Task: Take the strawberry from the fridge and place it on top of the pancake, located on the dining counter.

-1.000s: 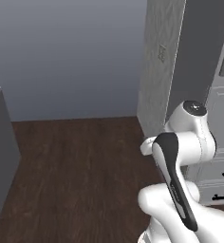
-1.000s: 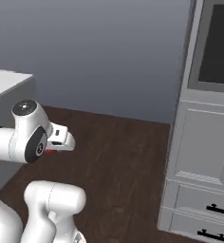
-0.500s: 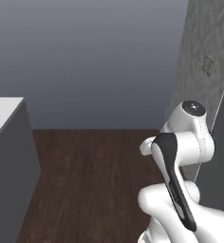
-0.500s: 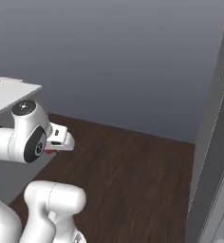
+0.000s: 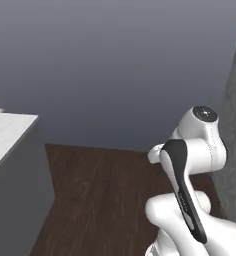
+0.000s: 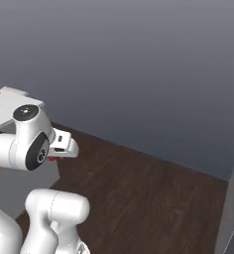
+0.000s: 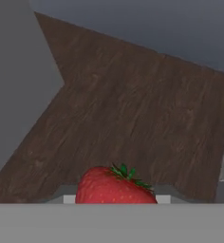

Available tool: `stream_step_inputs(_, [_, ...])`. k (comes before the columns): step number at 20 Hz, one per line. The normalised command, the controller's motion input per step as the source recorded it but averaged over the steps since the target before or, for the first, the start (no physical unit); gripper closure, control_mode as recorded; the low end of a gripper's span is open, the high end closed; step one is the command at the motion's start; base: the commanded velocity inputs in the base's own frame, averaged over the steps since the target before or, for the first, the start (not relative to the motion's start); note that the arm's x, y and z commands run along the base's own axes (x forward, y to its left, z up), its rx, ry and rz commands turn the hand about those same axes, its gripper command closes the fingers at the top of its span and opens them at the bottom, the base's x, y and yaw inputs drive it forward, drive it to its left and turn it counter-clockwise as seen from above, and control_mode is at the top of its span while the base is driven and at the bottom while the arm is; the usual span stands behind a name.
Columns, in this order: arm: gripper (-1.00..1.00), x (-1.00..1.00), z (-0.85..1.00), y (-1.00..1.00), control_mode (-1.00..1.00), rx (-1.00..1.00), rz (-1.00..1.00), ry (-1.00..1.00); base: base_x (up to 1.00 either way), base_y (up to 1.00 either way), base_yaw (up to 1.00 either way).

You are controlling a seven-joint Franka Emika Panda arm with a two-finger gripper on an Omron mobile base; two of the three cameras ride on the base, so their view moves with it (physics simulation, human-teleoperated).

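Dark wood floor (image 7: pixel 133 104) beneath; marble-topped dining counter (image 5: pixel 7 132) at the left edge. Gripper (image 6: pixel 53 155), held high and folded close to the arm, is closed narrowly on the strawberry (image 7: pixel 115 186), red with green calyx.

strawberry (image 7: pixel 115 186): bright red, green leafy cap, held between the fingers | dining counter (image 5: pixel 10 131): white marble top, grey base, well apart from the fingers.
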Motion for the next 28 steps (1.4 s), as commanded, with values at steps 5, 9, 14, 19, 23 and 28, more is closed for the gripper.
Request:
stream_step_inputs(5, [1.0, 0.0, 0.0, 0.0, 1.0, 0.0, 0.0, 0.0, 1.0, 0.0, 0.39])
stream_step_inputs(9, [1.0, 0.0, 0.0, 0.0, 1.0, 0.0, 0.0, 0.0, 1.0, -0.01, 0.44])
stream_step_inputs(14, [1.0, 0.0, 0.0, 0.0, 1.0, 0.0, 0.0, 0.0, 1.0, -0.14, 0.45])
stream_step_inputs(19, [1.0, 0.0, 0.0, 0.0, 1.0, 0.0, 0.0, 0.0, 1.0, -0.27, 0.38])
stream_step_inputs(23, [1.0, 0.0, 0.0, 0.0, 1.0, 0.0, 0.0, 0.0, 1.0, -0.42, 0.34])
stream_step_inputs(28, [1.0, 0.0, 0.0, 0.0, 1.0, 0.0, 0.0, 0.0, 0.94, -0.36, 0.37])
